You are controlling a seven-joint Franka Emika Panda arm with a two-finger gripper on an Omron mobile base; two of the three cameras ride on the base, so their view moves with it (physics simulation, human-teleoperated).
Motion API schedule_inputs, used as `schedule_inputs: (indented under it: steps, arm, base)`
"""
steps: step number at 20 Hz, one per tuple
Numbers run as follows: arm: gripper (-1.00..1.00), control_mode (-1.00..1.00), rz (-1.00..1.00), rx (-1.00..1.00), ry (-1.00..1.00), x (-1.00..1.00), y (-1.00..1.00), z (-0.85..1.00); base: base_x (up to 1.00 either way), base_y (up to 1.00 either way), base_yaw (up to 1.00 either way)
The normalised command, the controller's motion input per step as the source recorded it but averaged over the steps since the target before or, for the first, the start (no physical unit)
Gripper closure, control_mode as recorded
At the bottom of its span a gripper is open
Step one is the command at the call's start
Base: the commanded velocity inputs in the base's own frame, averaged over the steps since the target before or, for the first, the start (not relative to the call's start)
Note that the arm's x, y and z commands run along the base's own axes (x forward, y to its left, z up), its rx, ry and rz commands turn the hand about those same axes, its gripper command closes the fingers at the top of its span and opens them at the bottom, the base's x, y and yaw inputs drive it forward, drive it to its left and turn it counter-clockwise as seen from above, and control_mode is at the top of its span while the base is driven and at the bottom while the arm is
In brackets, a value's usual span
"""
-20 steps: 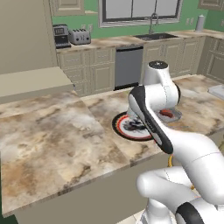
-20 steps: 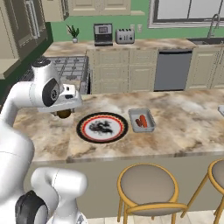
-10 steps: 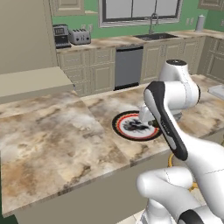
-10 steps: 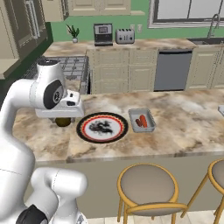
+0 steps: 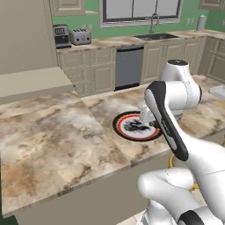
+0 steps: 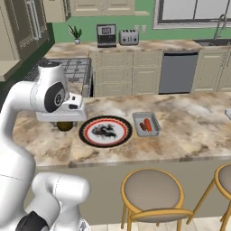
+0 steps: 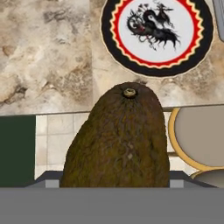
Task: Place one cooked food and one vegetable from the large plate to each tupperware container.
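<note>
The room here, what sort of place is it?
A rendered home kitchen, by the look of it: a marble-topped island counter with stools tucked under it, a toaster on the back counter, and a sink below the window.

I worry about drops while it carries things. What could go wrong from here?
1. The gripper holds a wide, rounded avocado near the counter edge; if it slips, it could roll to the floor.
2. The tupperware container lies beyond the large plate, so a low carry might clip the plate.
</note>
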Motion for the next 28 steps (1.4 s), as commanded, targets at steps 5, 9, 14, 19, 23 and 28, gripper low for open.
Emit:
schedule_inputs:
  steps: [5,9,14,19,23,28]
  arm:
    - [1.0,1.0,0.0,0.0,0.0,0.0,0.0,0.0]
    - [1.0,1.0,0.0,0.0,0.0,0.0,0.0,0.0]
    - [1.0,1.0,0.0,0.0,0.0,0.0,0.0,0.0]
    - [1.0,1.0,0.0,0.0,0.0,0.0,0.0,0.0]
    - [1.0,1.0,0.0,0.0,0.0,0.0,0.0,0.0]
    - [1.0,1.0,0.0,0.0,0.0,0.0,0.0,0.0]
  base:
    - [-0.63,-0.26,0.0]
    - [-0.44,-0.67,0.0]
    - [-0.68,-1.0,0.07]
    - [-0.75,-0.49,-0.02]
    - [-0.98,0.0,-0.15]
    - [-0.72,-0.1,-0.11]
